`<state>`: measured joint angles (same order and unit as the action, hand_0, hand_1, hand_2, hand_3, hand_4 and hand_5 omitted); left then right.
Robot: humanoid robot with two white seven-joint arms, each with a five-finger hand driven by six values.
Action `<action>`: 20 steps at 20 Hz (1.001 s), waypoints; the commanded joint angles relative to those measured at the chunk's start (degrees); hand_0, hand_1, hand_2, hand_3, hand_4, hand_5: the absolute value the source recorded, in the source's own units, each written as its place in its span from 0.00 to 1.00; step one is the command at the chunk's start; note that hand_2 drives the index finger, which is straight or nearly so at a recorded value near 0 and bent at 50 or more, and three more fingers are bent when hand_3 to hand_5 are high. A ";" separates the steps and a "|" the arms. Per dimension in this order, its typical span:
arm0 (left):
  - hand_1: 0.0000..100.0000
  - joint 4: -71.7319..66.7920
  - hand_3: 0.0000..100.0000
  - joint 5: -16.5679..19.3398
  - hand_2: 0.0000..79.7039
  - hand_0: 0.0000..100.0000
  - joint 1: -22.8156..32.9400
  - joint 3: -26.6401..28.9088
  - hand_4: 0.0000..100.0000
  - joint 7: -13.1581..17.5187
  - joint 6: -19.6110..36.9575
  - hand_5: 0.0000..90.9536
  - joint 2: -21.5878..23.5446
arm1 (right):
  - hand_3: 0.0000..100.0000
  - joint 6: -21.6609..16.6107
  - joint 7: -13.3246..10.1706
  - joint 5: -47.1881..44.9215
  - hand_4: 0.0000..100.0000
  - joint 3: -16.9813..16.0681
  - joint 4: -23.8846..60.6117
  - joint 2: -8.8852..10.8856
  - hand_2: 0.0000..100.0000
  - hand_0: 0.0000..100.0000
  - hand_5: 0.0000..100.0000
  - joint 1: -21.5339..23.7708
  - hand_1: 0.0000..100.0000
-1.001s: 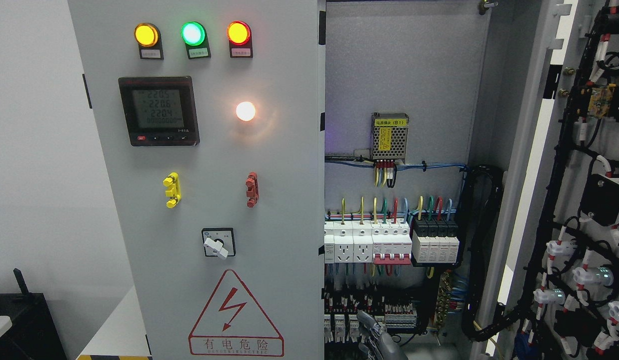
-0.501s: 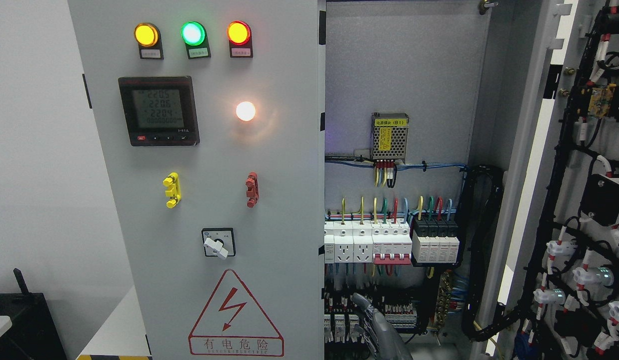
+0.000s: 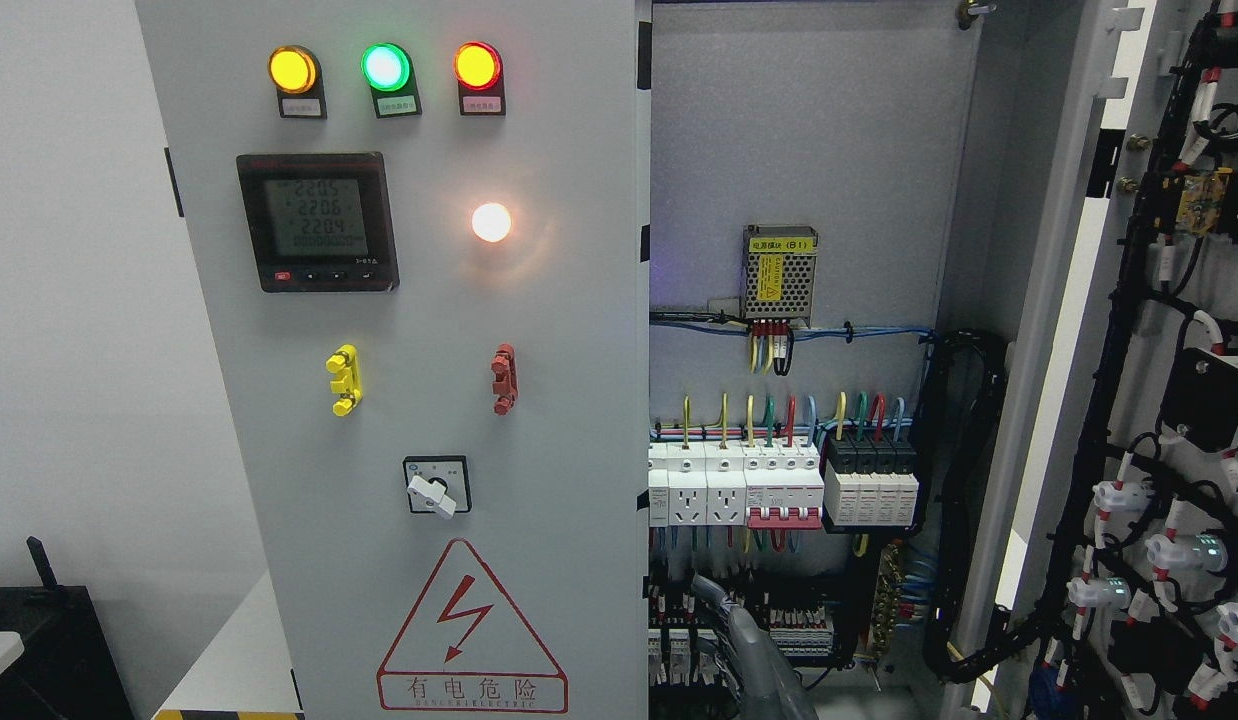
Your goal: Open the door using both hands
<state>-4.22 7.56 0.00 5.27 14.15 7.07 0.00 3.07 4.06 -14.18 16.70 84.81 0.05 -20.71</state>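
Head view: the left door of the grey electrical cabinet stands shut and fills the middle of the picture. On the left door's face are three lit lamps near the top, a digital meter below them, a white lamp beside the meter, a rotary switch lower down, and a red warning triangle at the bottom.

The right door is swung wide open, well apart from the left door, and shows black cable bundles and small parts on its inner side. Between the two doors the cabinet's inside lies open: a row of breakers just right of the left door's edge, and a small mesh-covered power unit above them.

The right hand rises from the bottom edge, just right of the left door's lower edge and in front of the terminal rows. Its fingers are stretched upward and hold nothing; whether they touch the left door I cannot tell.
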 commanded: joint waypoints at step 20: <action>0.00 0.00 0.00 0.00 0.00 0.00 0.44 0.00 0.04 0.00 -0.04 0.00 0.44 | 0.00 0.27 0.33 -4.37 0.00 1.14 -3.68 2.06 0.00 0.00 0.00 -3.64 0.00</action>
<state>-4.22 7.56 0.00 5.27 14.16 7.07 0.00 3.31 4.42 -18.14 17.44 81.68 0.66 -23.69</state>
